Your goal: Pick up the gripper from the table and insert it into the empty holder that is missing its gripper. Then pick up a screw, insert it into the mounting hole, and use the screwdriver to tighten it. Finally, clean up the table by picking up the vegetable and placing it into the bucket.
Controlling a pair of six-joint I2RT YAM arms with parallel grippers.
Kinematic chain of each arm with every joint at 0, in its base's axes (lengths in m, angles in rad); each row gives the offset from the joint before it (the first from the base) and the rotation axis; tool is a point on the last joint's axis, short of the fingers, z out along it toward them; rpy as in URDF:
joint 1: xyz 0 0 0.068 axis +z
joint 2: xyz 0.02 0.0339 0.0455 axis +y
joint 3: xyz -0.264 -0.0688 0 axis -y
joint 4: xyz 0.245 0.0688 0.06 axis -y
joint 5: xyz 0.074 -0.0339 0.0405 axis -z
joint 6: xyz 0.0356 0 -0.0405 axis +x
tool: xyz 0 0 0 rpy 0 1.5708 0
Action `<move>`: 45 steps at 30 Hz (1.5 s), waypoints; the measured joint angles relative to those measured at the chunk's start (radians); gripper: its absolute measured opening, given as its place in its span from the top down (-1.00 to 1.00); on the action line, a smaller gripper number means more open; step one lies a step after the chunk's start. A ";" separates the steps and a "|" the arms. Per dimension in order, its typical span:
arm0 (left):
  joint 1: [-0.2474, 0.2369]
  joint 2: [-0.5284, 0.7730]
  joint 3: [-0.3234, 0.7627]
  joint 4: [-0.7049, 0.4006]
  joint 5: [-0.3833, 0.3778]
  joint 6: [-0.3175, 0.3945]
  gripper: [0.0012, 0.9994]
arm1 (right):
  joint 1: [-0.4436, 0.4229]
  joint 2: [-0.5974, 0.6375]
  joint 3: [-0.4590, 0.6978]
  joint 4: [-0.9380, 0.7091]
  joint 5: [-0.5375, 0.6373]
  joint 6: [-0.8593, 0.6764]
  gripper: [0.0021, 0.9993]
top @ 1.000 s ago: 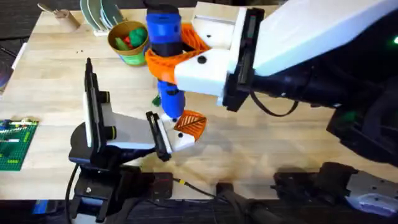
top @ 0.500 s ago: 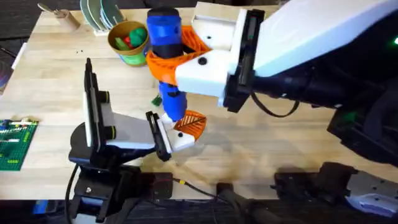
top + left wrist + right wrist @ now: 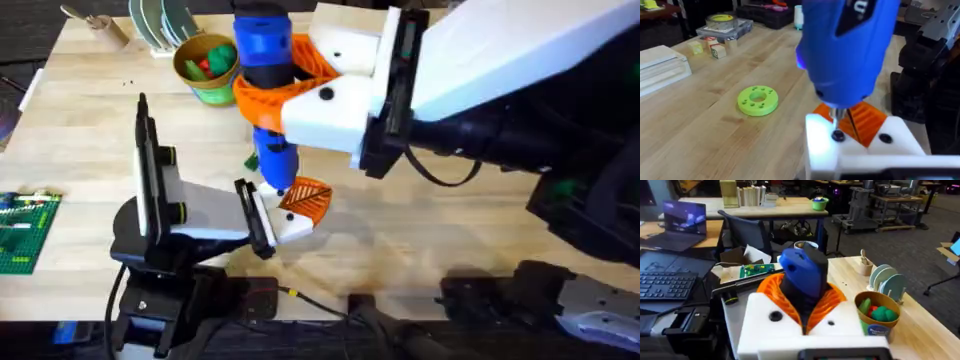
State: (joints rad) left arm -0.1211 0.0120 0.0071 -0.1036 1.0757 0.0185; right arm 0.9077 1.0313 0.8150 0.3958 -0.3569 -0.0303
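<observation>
Where screwdriver (image 3: pixel 847 45) meets holder (image 3: pixel 860 150), tip hidden.

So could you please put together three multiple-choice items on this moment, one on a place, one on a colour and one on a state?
1. Where is the tip of the screwdriver?
A. on a screw in the white holder
B. inside the bucket
C. flat on the bare table

2. What colour is the round disc with holes on the table?
A. red
B. bright green
C. blue

3. What is the state of the right gripper?
A. open and empty
B. shut on the screwdriver
C. shut on the vegetable

Answers:
1. A: the left wrist view shows the thin tip meeting a dark screw head on the white holder, beside the orange ribbed gripper.
2. B: the left wrist view shows it green.
3. B: the overhead and right wrist views show its orange fingers clamped around the blue handle.
</observation>
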 joint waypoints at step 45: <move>0.000 0.000 0.000 0.000 -0.003 -0.004 0.99 | -0.050 -0.003 -0.002 0.079 -0.007 0.016 0.95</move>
State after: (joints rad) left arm -0.1211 0.0120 0.0071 -0.1032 1.0729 0.0147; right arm 0.8579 1.0285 0.8131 0.4753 -0.3637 -0.0144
